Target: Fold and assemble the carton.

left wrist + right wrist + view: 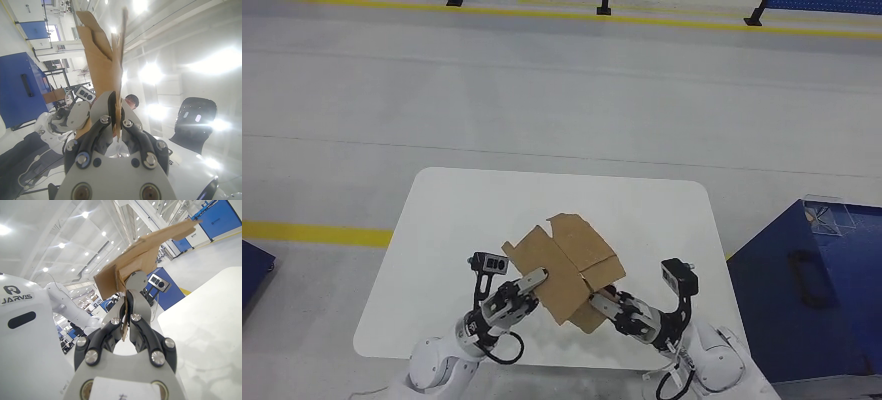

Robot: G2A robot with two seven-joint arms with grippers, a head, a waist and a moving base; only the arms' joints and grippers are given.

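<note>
Left gripper (117,103) — carton (567,262) — table (472,230), blue cabinet (817,300)

Carton (564,268): plain brown cardboard. Table (462,230): uniform white. Floor (542,90): pale grey, with a yellow stripe (312,233) at the left edge of the frame. Cabinet (812,300), lower right: dark blue. Left gripper (117,103) and right gripper (127,294): grey fingers, black links.

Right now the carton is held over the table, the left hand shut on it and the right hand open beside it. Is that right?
Not quite: the right hand is not open. The right wrist view shows it shut on an edge of the carton. The rest stands: the carton is over the table, and the left hand is shut on it.
</note>
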